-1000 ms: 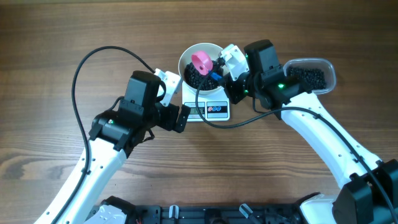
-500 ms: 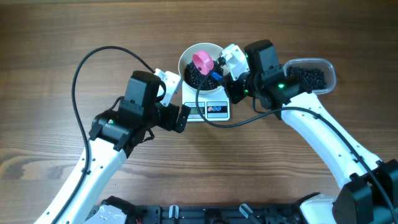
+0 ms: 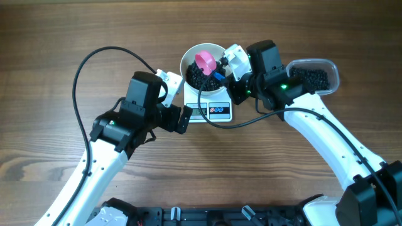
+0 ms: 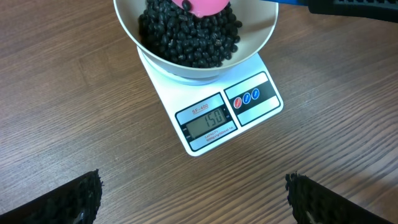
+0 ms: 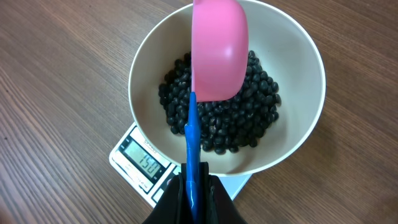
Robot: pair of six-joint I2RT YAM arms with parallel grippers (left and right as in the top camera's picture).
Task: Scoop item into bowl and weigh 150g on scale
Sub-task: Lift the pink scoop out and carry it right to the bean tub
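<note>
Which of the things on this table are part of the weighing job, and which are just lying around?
In the job: white bowl, black beans, scale, pink scoop gripped by the right claw, clear tub with more beans.
Just lying about: black cable; the open left claw hangs idle.

On wooden table (image 3: 63,37): scale (image 3: 217,112), plastic tub (image 3: 336,74)

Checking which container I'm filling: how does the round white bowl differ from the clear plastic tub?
The round glossy white bowl is opaque; the clear rounded-rectangular plastic tub is see-through. The bowl sits on the small white kitchen scale; the tub rests on the wooden table. A pink scoop is held over the bowl, none over the tub. Both hold tiny black beans.
</note>
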